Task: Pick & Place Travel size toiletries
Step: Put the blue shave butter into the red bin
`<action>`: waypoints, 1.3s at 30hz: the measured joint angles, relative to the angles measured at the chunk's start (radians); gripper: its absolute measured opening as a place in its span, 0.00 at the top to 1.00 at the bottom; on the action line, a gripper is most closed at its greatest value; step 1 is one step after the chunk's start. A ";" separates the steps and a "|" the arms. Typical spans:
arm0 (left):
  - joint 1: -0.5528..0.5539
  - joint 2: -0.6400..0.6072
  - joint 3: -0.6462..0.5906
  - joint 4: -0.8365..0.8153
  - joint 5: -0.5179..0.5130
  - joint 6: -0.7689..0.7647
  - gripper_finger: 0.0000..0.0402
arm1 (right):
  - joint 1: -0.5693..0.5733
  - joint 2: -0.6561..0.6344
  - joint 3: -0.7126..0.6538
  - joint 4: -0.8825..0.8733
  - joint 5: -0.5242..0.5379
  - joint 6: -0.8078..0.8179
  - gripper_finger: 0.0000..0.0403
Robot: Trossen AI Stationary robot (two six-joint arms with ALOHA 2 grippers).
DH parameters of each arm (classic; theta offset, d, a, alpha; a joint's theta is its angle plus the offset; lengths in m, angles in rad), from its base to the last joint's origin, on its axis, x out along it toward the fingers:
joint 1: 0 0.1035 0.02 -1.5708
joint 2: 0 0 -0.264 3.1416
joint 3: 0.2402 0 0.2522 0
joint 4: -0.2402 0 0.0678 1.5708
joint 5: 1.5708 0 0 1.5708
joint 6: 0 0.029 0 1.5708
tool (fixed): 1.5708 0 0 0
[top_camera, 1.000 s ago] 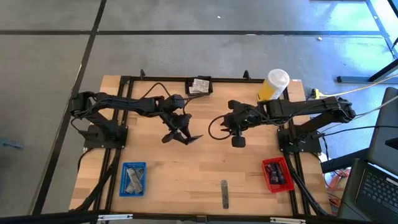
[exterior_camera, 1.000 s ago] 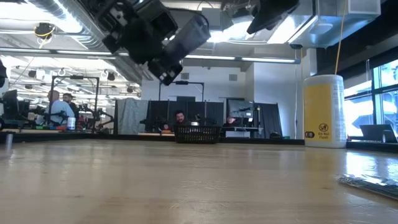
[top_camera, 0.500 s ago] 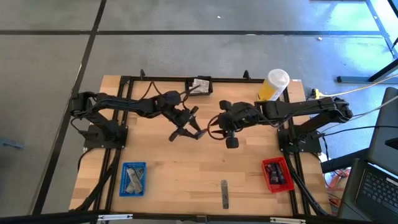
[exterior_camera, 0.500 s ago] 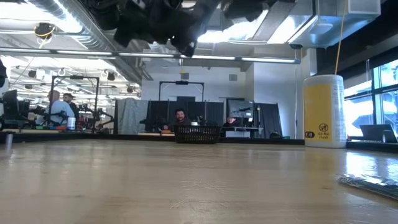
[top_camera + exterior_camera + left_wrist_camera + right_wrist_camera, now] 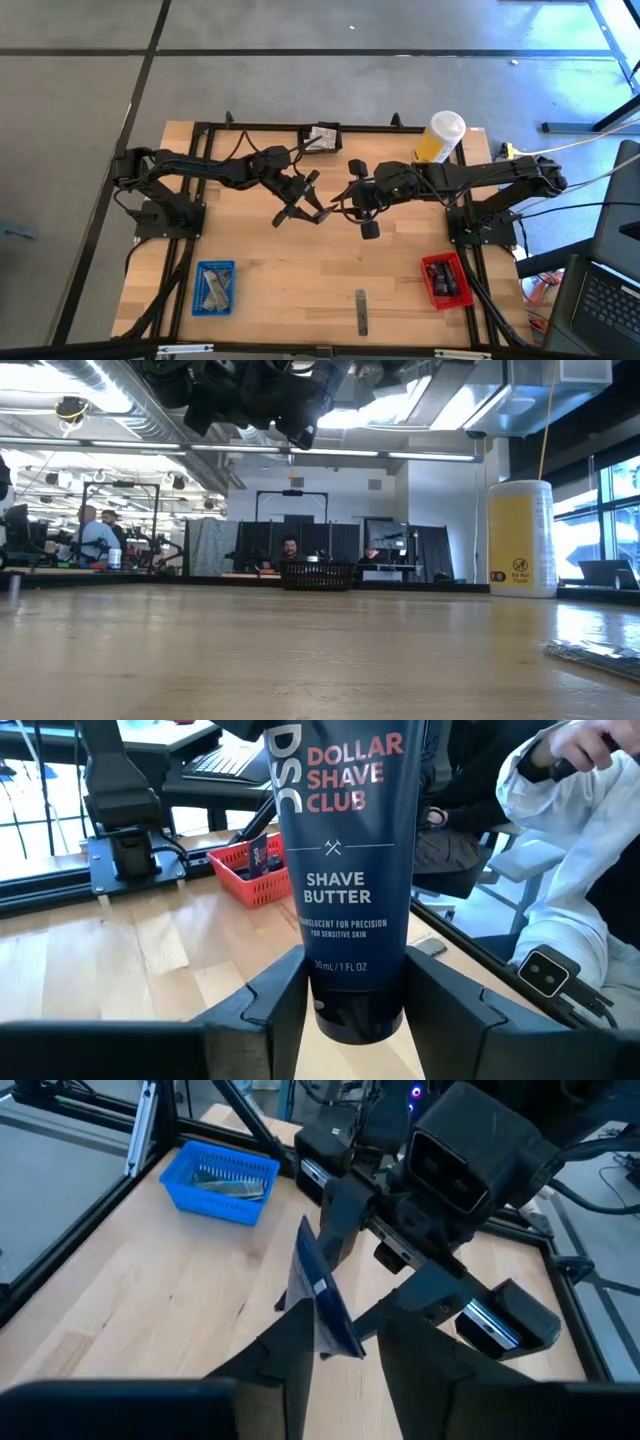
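**Spotter:** High view. Your left gripper (image 5: pixel 303 203) is over mid-table, clenched on a dark tube (image 5: pixel 322 214). The tube sticks out of its tips toward your right gripper (image 5: pixel 340 203), which faces it tip to tip.

**Checker:** And around them?

**Spotter:** A yellow container (image 5: pixel 440 137) stands behind the right gripper's arm, near the far edge. A blue tray (image 5: pixel 200 300) lies well out on the left gripper's side, toward the near edge. A red tray (image 5: pixel 428 285) sits likewise on the right gripper's side. One grey stick (image 5: pixel 361 311) lies loose on the wood, between the trays and well apart from both grippers.

**Checker:** Low view?

**Spotter:** Only dark arm housings (image 5: pixel 260 395) along the top, high above the boards; you can't tell which arm is which. The yellow container (image 5: pixel 520 540) stands upright. The grey stick (image 5: pixel 595 657) lies flat. There are people in the room beyond.

**Checker:** Left wrist view?

**Spotter:** The tube (image 5: pixel 345 840) is pinched cap-end between the left gripper (image 5: pixel 355 1015) fingers (image 5: pixel 265 1010). Its label reads "Shave Butter". The red tray (image 5: pixel 240 885) is beyond it.

**Checker:** Right wrist view?

**Spotter:** The tube's (image 5: pixel 322 1295) flat end sits edge-on inside the right gripper (image 5: pixel 345 1345). Its fingers (image 5: pixel 290 1350) stand apart, and a gap shows on one side, so it is not clamped. The left gripper (image 5: pixel 400 1230) holds the tube's other end. The blue tray (image 5: pixel 185 1190) is past it.
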 joint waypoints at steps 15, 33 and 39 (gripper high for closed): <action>0.000 0.000 0.000 0.000 0.006 0.001 0.63 | 0.000 0.000 0.000 -0.003 0.000 -0.004 0.88; -0.001 0.000 -0.001 0.001 -0.007 0.010 0.63 | 0.000 -0.001 0.000 -0.010 -0.003 -0.020 0.99; -0.021 0.000 -0.002 0.008 -0.060 0.012 0.58 | 0.000 -0.002 0.000 -0.024 0.000 -0.002 1.00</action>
